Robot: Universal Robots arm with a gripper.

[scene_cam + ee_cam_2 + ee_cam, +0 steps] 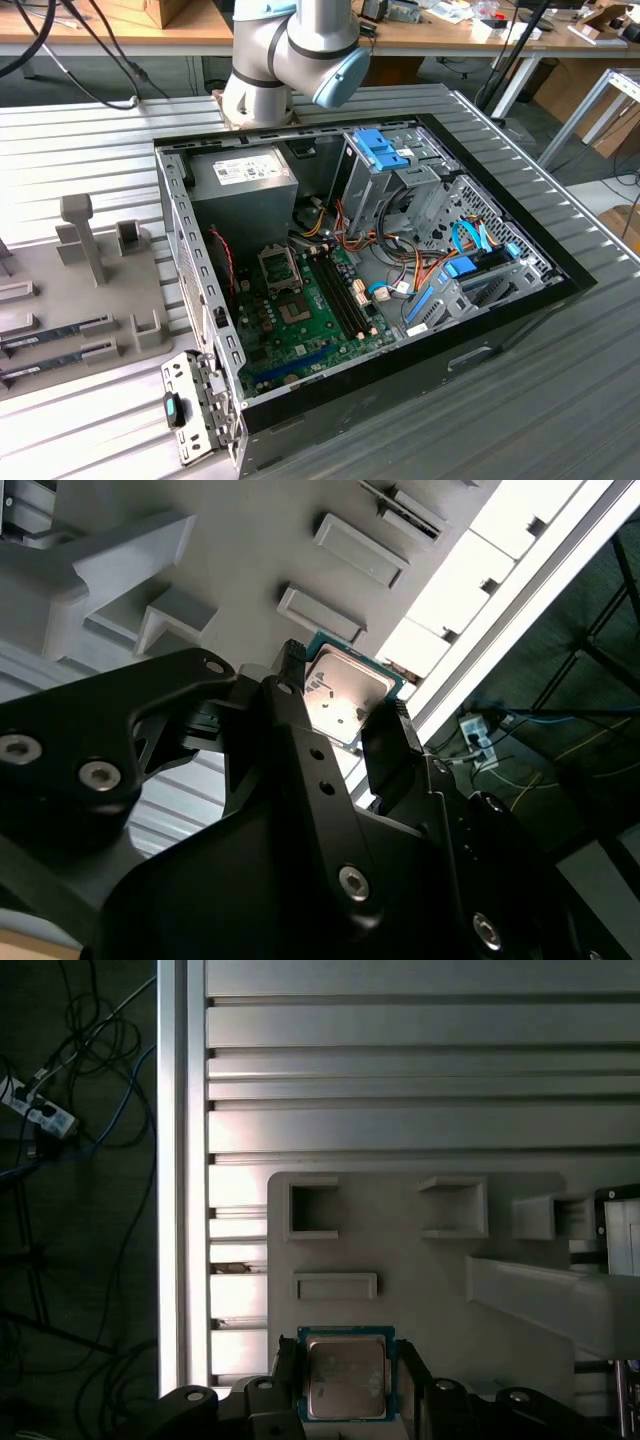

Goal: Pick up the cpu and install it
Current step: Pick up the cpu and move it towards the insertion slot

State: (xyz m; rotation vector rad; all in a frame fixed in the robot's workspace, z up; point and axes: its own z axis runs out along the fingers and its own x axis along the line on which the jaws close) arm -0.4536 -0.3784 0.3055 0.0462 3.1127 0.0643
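The cpu (345, 1378), a small square chip with a silver-grey top and a thin green rim, sits between my gripper's (346, 1388) two black fingers over the grey parts tray (430, 1290). In both wrist views the fingers press against two opposite edges of the chip. The second wrist view shows the cpu (345, 692) framed by the gripper (343, 698), with the tray's (250, 540) raised holders behind it. The chip hangs well above the tray. The open computer case (500, 340) lies on the slatted table with its motherboard socket (278, 268) exposed.
The arm's base (290, 50) stands behind the case. The parts tray (60, 300) at the exterior view's left holds memory sticks (55, 335) and upright holders. A power-supply box (245, 175), drive cage (390, 150) and cables fill the case. The table edge (180, 1210) runs close to the tray.
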